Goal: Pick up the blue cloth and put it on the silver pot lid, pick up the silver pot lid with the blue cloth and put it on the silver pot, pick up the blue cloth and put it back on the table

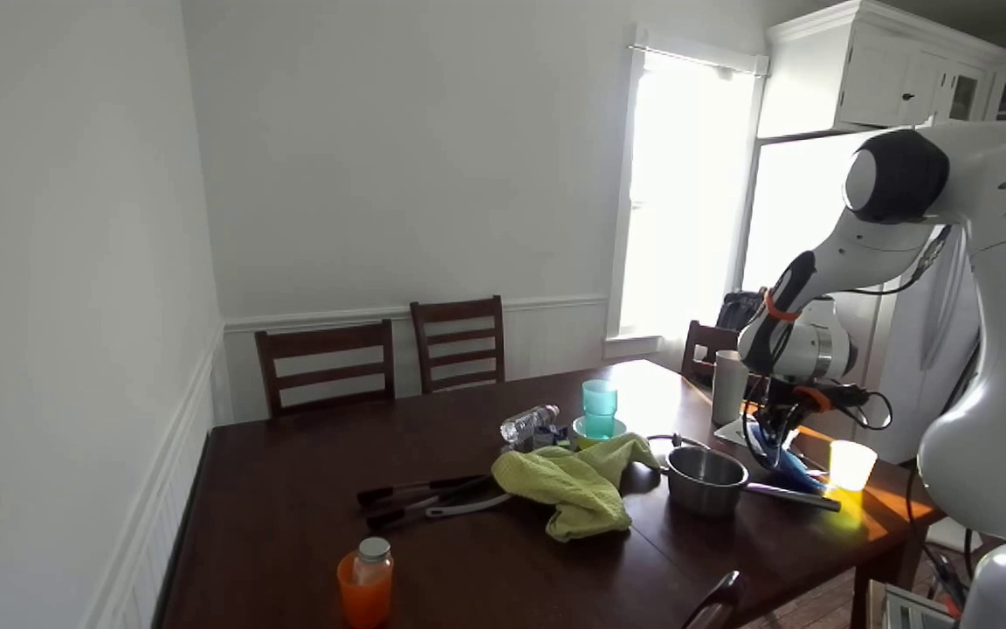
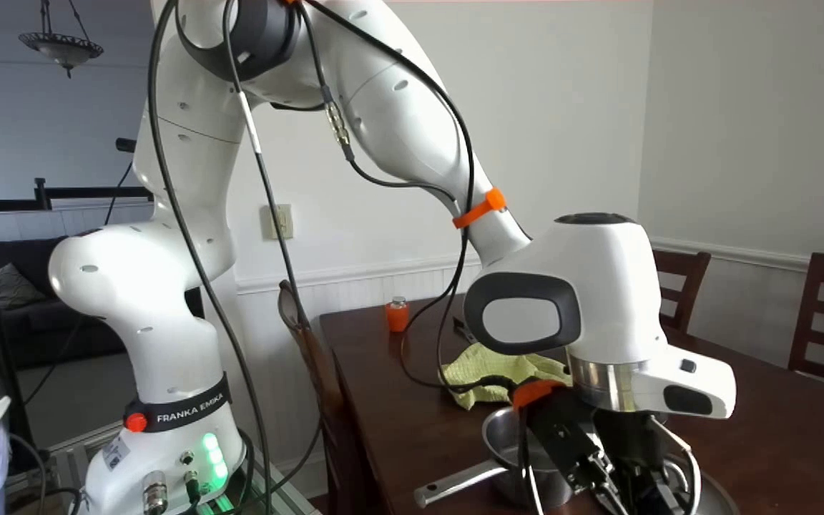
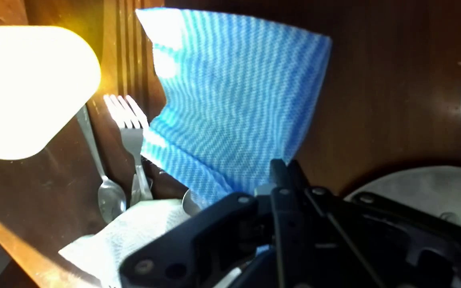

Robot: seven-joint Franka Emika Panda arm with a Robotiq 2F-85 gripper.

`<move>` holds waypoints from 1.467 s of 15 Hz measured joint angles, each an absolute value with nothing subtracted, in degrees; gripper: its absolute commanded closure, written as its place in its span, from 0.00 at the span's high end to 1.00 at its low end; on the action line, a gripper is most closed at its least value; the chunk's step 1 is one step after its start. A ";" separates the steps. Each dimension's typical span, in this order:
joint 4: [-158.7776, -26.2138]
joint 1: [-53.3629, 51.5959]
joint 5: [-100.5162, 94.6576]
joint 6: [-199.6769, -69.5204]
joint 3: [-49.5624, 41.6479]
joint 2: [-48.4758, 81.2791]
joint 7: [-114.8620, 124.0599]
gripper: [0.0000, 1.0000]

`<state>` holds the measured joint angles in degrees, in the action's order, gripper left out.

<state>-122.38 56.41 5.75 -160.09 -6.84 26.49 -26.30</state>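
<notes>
The blue cloth (image 3: 238, 92) is pinched near one edge between my gripper's fingertips (image 3: 286, 163) in the wrist view and spreads out from them. In an exterior view the cloth (image 1: 795, 470) hangs below the gripper (image 1: 778, 437), beside the pot's handle; I cannot tell whether it touches the table. The silver pot lid (image 3: 422, 192) lies on the table at the right of the wrist view, and its edge shows in an exterior view (image 2: 718, 497). The silver pot (image 1: 706, 485) stands upright with its top uncovered; it also shows in an exterior view (image 2: 501, 440).
A yellow-green cloth (image 1: 568, 485) lies beside the pot. A teal cup (image 1: 599, 409), clear bottle (image 1: 529, 424) and dark-handled utensils (image 1: 420, 494) are beyond it. A brightly lit cup (image 3: 30, 88), fork (image 3: 132, 140), spoon (image 3: 111, 198) and white napkin (image 3: 134, 232) are near the gripper.
</notes>
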 measured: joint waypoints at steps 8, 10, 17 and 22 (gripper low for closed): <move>-114.78 55.93 12.32 -154.08 -3.82 25.85 -21.44 0.00; -112.90 55.21 14.02 -152.82 -2.94 26.14 -20.00 0.00; -106.22 51.34 18.85 -150.59 -1.40 30.21 -15.49 0.00; -101.85 50.50 21.87 -150.46 1.13 35.26 -15.37 0.00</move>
<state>-101.85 50.50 21.87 -150.46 1.13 35.26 -15.37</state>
